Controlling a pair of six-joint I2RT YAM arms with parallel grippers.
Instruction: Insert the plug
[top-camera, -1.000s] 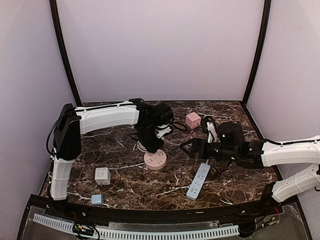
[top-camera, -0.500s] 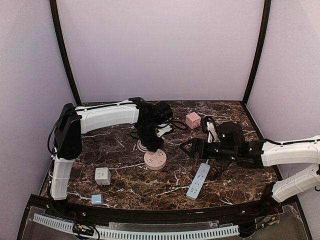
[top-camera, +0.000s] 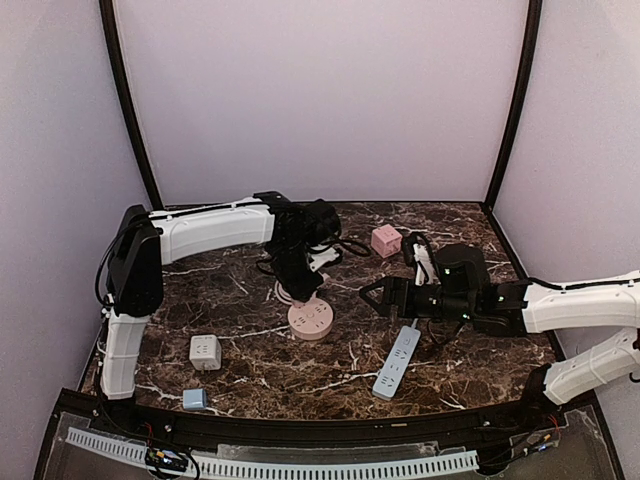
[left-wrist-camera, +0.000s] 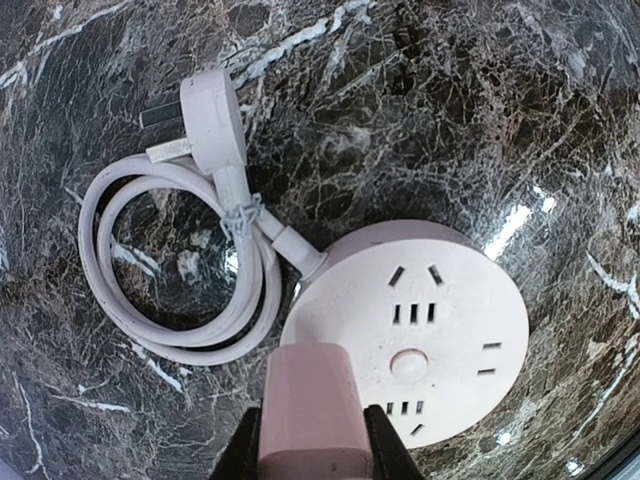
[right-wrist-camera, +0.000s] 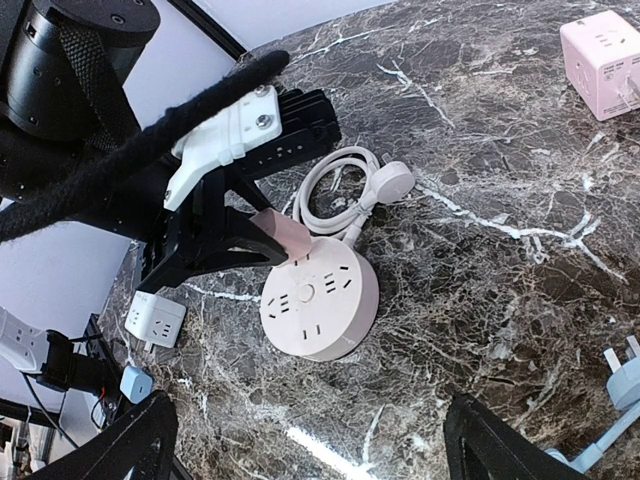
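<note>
**Task progress at the moment of approach.** We see the left gripper (left-wrist-camera: 310, 445) clenched on the pink plug (left-wrist-camera: 308, 395), which hangs over the rim of the round pink socket hub (left-wrist-camera: 410, 335). The hub lies flat on the dark marble surface (left-wrist-camera: 450, 120), near the middle of the scene. Its own white cord (left-wrist-camera: 170, 270) is coiled just beside it on the far-left side, with the cord's plug head (left-wrist-camera: 212, 120) lying unused on the surface.

The right gripper (top-camera: 375, 294) stands spread wide and grasps nothing. It hovers to the right of the hub, near the far end of the pale blue power strip (top-camera: 397, 362).

We judge the pick-up complete, since the plug sits squarely between the fingers (left-wrist-camera: 385, 450). Insertion is not yet done: in the right wrist view the plug body sits above the hub's face, not sunk into it. The prongs are hidden under the plug body, so we cannot tell whether they touch the hub or which slot group they face. What remains, in our judgement, is to line the prongs up with one set of slots and press down until the plug seats.
</note>
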